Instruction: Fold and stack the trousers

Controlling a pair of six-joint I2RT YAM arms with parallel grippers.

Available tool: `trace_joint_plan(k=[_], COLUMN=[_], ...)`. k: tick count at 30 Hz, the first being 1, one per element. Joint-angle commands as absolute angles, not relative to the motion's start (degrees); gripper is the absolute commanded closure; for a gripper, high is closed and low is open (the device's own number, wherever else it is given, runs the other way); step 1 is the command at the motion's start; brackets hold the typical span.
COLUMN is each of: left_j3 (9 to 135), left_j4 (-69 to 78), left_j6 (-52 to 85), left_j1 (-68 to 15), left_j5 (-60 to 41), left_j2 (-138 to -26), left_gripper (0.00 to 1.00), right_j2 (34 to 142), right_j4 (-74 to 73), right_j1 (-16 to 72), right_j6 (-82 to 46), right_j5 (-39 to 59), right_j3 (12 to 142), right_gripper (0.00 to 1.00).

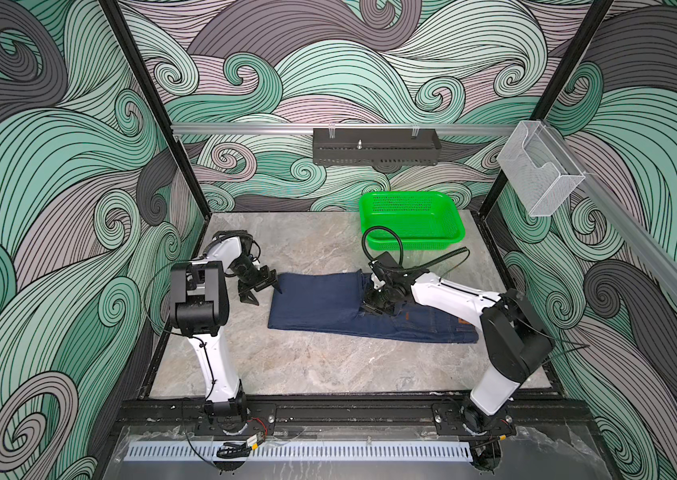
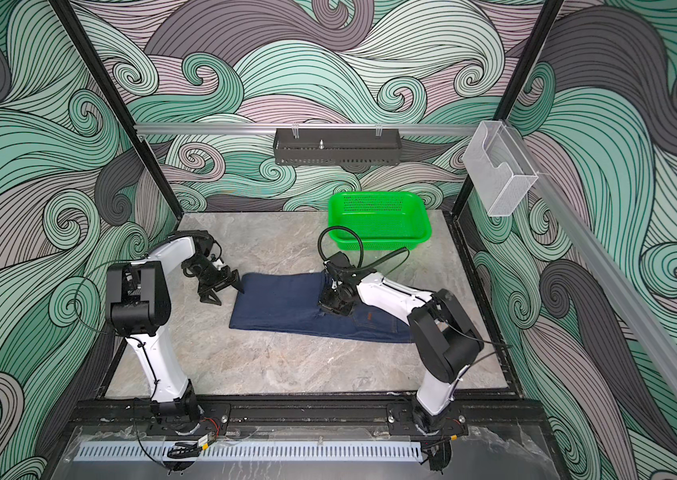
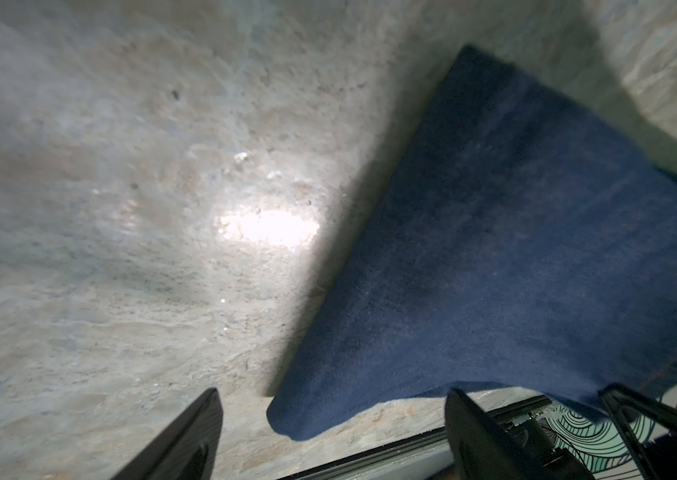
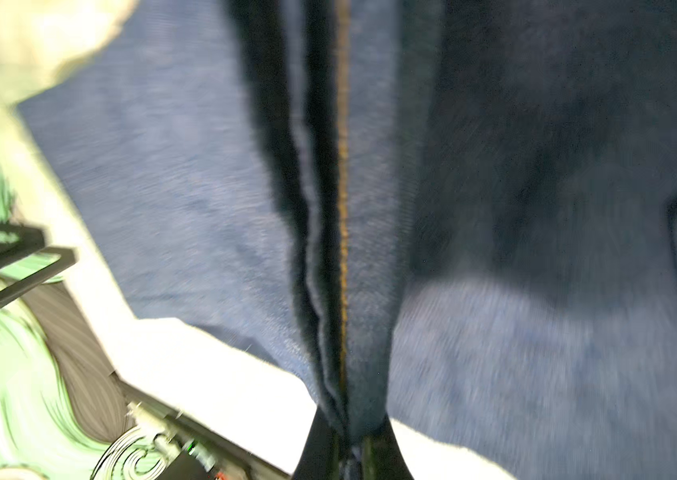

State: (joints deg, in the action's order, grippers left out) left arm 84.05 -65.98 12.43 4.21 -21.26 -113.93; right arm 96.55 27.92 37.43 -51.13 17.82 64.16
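We note right gripper (image 4: 347,434) pinching the trousers' (image 1: 320,303) stitched edge; left gripper (image 1: 265,293) hangs spread just beside their folded end.

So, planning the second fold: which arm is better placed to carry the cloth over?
Left. The right gripper is shut on the trousers' stitched edge at mid-length, while the left gripper stands open at the folded end, gripping nothing.
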Motion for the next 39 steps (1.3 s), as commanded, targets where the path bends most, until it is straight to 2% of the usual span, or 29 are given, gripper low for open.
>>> trace_joint_plan(k=[1,9,11,16,20,27,36,39], left_j3=[83.6,83.3,83.3,83.1,82.6,81.5,81.3,81.1], left_j4=[-66.1,-66.1,-66.1,-66.0,-65.6,-64.5,-63.2,-62.7], left_j6=[12.1,12.1,12.1,12.1,12.2,12.3,11.8,11.5], left_j1=[4.8,4.8,4.8,4.8,4.6,3.8,3.6,3.5], left_j5=[-22.0,-22.3,-22.4,-22.8,-23.8,-25.1,-26.7,-26.8], left_j2=[-113.0,-113.2,-113.2,-113.6,-113.8,-114.6,-117.4,-118.2], left_gripper=[0.14,0.14,0.14,0.14,0.14,0.15,0.16,0.19], right_j2=[93.4,94.2,94.9,94.4,91.8,86.5,82.6,82.0], right_j4=[33.2,30.5,30.1,33.0,37.5,41.4,42.1,41.6], right_j1=[38.1,38.9,39.0,39.0,38.9,36.1,22.1,19.4], right_j6=[-52.2,-53.8,-53.8,-52.1,-49.5,-46.2,-40.5,-39.8], right_j5=[16.3,16.7,16.6,15.0,11.4,8.6,9.6,10.8], right_j3=[64.9,59.4,58.5,59.6,62.2,63.6,61.3,60.4], right_gripper=[1.00,1.00,0.95,0.57,0.35,0.32,0.32,0.32])
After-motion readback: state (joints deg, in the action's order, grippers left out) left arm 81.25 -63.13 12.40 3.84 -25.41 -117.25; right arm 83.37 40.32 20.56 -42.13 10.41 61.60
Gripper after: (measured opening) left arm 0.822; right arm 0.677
